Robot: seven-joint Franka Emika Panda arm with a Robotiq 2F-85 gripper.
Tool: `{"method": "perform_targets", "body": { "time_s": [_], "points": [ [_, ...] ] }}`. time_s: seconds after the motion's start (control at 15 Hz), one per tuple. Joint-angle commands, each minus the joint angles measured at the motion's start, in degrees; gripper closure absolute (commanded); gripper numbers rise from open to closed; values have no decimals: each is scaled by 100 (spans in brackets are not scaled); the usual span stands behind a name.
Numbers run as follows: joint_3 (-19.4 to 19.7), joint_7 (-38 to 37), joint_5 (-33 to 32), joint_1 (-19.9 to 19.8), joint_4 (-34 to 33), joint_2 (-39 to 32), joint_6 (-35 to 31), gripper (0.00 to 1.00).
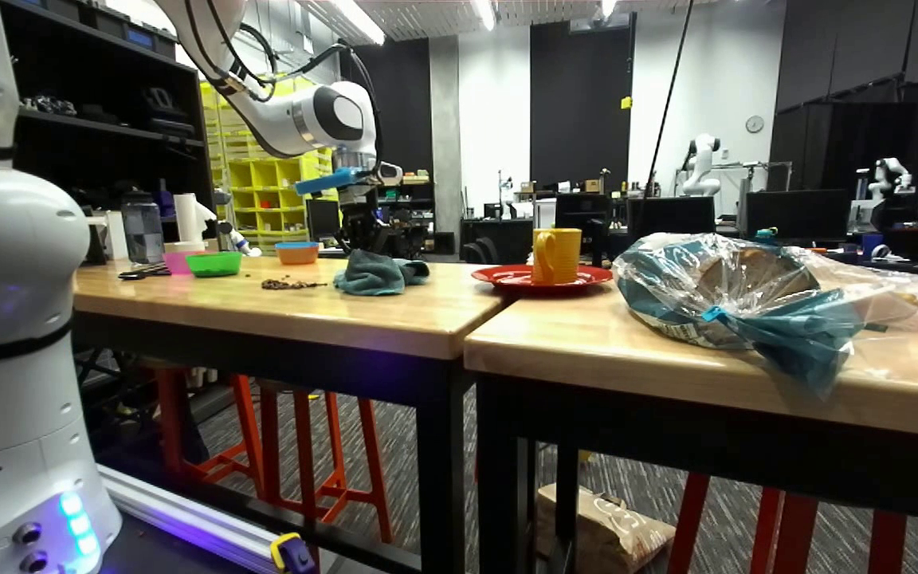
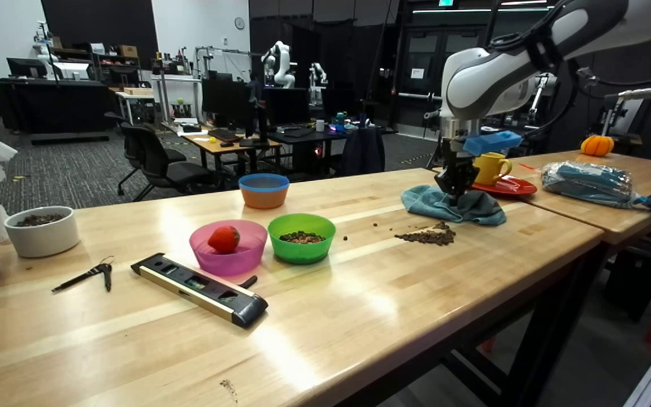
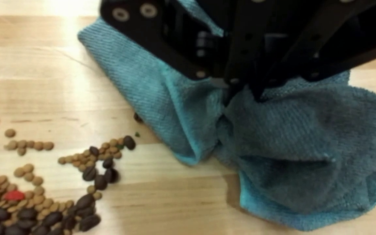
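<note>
The black gripper (image 3: pixel 242 94) pinches the crumpled, ribbed teal cloth (image 3: pixel 305 130) on the wooden table (image 3: pixel 175 202), right of round lentils (image 3: pixel 39 199) and oval beans (image 3: pixel 52 218).

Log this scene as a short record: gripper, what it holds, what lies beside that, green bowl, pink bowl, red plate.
Gripper: closed on a bunched fold
Held: blue-grey cloth, resting on the wooden table
Beside it: dark beans and small tan discs, strewn loose
Green bowl: contains similar-looking bits
Pink bowl: contains a red fruit-like piece
Red plate: carries a yellow mug
</note>
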State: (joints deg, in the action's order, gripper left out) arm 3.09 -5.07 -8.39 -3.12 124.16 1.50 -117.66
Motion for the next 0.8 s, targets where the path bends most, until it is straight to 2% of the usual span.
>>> {"method": "perform_targets", "body": {
  "time_s": [0.0, 0.73],
  "points": [
    [-21, -146, 228, 17, -41, -13, 189, 98],
    [-367, -886, 510, 337, 154, -60, 134, 98]
  ]
}}
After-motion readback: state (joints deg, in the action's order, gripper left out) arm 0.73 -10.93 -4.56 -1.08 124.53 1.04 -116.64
